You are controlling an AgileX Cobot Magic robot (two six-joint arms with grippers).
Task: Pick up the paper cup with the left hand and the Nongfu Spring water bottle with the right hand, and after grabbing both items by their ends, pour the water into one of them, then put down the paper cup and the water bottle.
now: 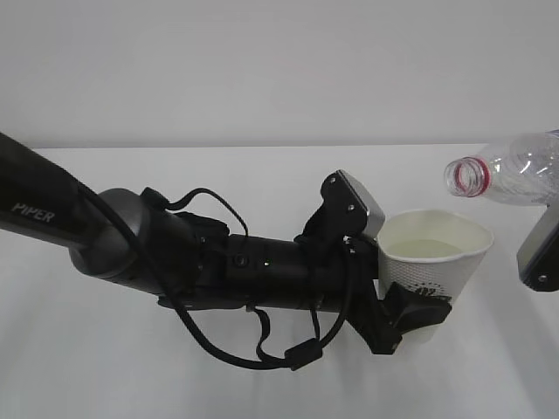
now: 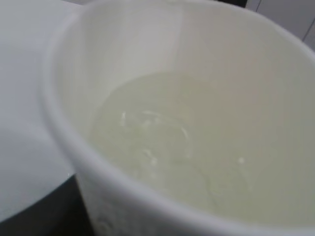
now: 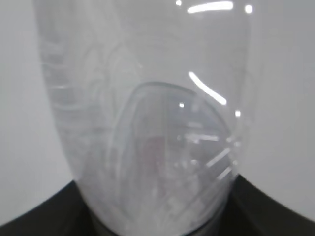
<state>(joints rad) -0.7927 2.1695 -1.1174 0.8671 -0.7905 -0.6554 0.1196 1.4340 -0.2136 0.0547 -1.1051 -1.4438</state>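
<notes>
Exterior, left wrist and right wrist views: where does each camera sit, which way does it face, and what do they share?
Exterior view: looks down at a slant on the white table; shows the left hand on its PIPER arm holding the paper cup, and the tilted Nongfu Spring water bottle.
Left wrist view: right at the cup's rim, looking into the water; a dark gripper part at the bottom left corner.
Right wrist view: just behind the clear bottle; dark gripper parts at the bottom corners.
Shared: cup with exterior and left wrist; bottle with exterior and right wrist.
</notes>
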